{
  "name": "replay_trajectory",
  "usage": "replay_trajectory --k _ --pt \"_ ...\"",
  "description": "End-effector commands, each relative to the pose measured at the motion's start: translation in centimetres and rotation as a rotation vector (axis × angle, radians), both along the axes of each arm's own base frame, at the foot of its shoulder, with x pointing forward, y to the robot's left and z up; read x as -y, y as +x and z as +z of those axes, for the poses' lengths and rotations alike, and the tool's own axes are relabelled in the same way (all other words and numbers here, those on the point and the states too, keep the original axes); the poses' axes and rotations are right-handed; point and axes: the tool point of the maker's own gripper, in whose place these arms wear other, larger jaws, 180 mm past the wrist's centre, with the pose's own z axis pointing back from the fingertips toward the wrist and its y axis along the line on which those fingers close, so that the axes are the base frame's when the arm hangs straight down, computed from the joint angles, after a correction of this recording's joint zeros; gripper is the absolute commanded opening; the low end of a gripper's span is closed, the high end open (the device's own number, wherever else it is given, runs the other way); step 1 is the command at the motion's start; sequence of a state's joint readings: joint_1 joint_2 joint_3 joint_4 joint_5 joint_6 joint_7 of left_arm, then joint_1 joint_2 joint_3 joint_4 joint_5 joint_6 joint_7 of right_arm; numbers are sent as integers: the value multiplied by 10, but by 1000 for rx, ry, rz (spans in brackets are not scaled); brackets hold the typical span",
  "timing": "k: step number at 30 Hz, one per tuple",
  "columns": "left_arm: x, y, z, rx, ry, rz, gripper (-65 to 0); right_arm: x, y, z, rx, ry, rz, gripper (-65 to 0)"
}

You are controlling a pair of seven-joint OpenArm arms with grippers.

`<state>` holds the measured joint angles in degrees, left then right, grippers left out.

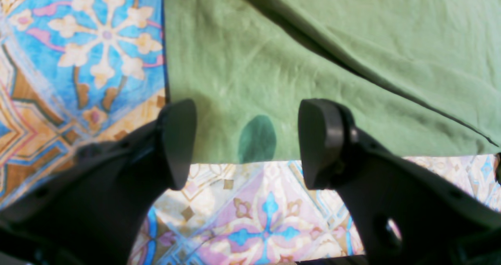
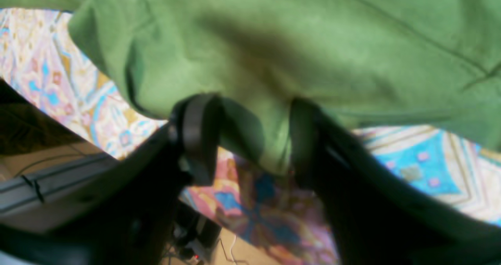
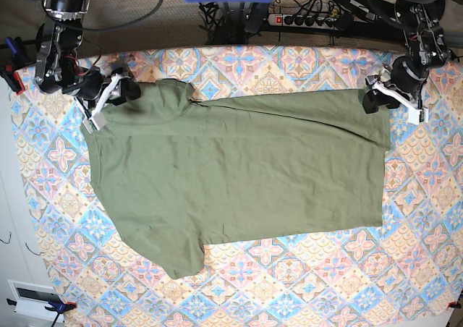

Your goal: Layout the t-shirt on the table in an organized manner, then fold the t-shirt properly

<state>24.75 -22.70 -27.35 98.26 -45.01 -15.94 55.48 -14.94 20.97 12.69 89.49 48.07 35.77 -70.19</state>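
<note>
My right fingers (image 2: 244, 139) are closing on the t-shirt (image 3: 239, 175) shoulder; left fingers (image 1: 246, 143) gape empty at the hem corner. I should close left, then tension evenly across the bench (image 3: 304, 291).

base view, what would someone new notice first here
A big olive-green t-shirt lies spread sideways across the pastel tile-patterned table. The right gripper is closing on a fold of shirt at its far left corner, while the left gripper hovers with fingers apart over the far right corner.
</note>
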Motion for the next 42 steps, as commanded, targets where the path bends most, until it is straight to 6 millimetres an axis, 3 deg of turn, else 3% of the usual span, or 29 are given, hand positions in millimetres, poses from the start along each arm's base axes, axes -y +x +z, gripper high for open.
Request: replay_trajectory --k 1,5,18,23,28,36,42 --pt "-5 7 11 40 16 -4 -244 7 4 6 16 -15 1 -458" --pt "-5 7 11 41 16 -4 -244 7 5 7 24 -13 0 -649" --pt "-4 9 12 44 15 -7 -244 21 26 65 207 100 -102 -647" --pt "-3 9 11 43 13 -8 -244 25 29 72 233 89 -111 -647" --pt "-3 9 11 43 13 -8 -244 24 66 95 327 103 -108 -647" --pt "-3 8 10 39 13 -8 -244 19 110 109 377 156 -107 -647" --pt "-2 7 10 39 11 -7 -244 16 118 106 363 175 -107 -647"
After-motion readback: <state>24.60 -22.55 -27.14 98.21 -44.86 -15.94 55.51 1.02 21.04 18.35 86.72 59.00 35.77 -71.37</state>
